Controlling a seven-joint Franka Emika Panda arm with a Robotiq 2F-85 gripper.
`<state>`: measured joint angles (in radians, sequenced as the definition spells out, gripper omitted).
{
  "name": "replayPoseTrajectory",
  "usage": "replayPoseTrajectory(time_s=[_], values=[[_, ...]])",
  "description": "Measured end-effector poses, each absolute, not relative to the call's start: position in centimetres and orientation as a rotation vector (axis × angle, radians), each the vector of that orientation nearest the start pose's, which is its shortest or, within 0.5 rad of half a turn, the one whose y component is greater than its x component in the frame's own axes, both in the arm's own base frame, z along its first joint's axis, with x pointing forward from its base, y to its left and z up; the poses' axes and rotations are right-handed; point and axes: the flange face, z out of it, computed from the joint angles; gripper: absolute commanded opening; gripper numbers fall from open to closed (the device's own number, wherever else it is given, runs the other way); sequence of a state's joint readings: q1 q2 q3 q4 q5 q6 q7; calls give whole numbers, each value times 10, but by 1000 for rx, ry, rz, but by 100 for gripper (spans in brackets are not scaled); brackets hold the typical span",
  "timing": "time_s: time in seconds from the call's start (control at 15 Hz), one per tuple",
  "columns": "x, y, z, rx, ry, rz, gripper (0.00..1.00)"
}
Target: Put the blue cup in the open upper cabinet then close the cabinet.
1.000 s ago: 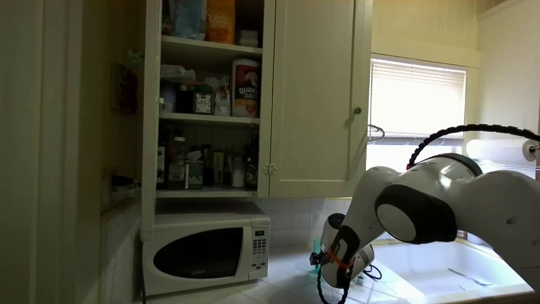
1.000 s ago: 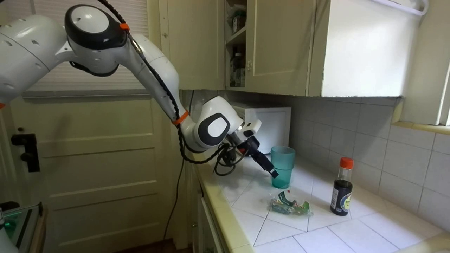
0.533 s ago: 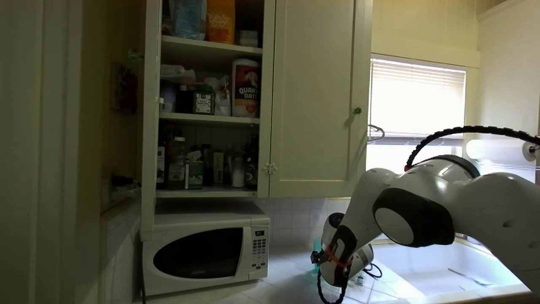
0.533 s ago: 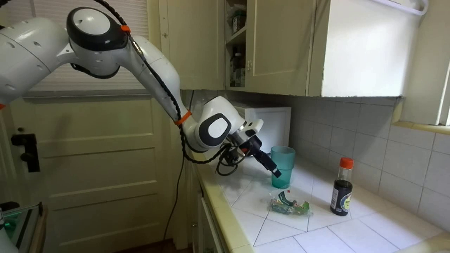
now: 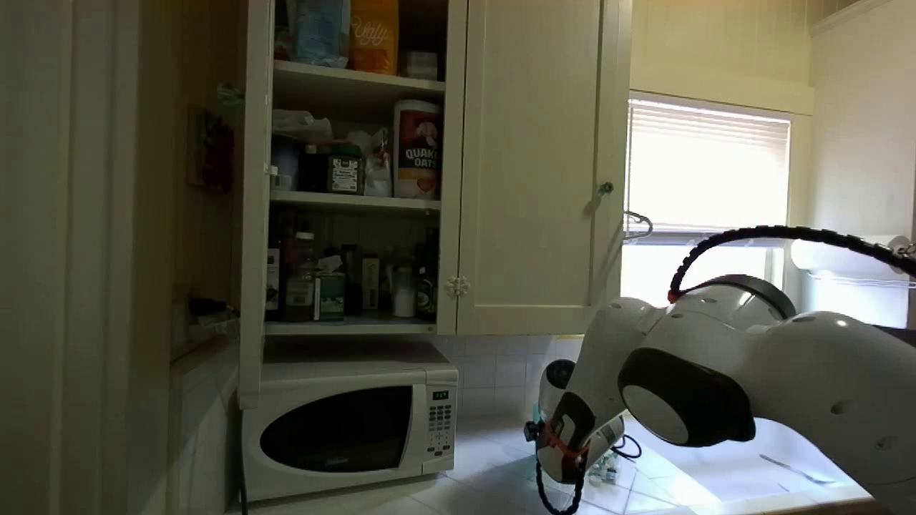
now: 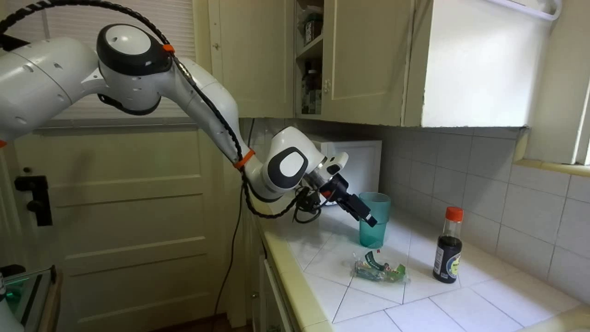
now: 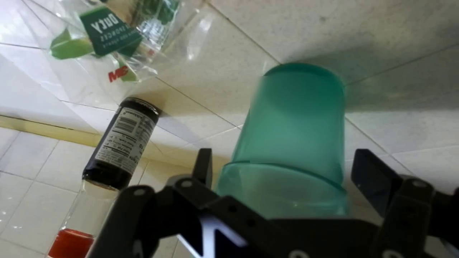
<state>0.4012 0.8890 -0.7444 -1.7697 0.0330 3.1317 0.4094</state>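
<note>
Cup: upright on counter. Gripper: parted, holding nothing, fingers showing either side of the cup; their reach along it, unclear. Advised: centre, close lightly on the tapered sides, lift level, clear of bottle. Cabinet: open, crowded, rear dark. Cup in an exterior view: mostly masked by arm.

Bright window with blind, panelled door with black handle, tiled wall, white tiled counter
</note>
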Motion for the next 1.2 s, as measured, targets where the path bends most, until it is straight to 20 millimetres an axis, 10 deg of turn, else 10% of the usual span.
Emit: replayPoseTrajectory(time_s=[0.8,0.87,1.2], values=[[711,-161,227,-3246,575,-1175,100],[712,-163,227,-3232,575,-1170,75],[719,-174,228,-3171,575,-1162,56]])
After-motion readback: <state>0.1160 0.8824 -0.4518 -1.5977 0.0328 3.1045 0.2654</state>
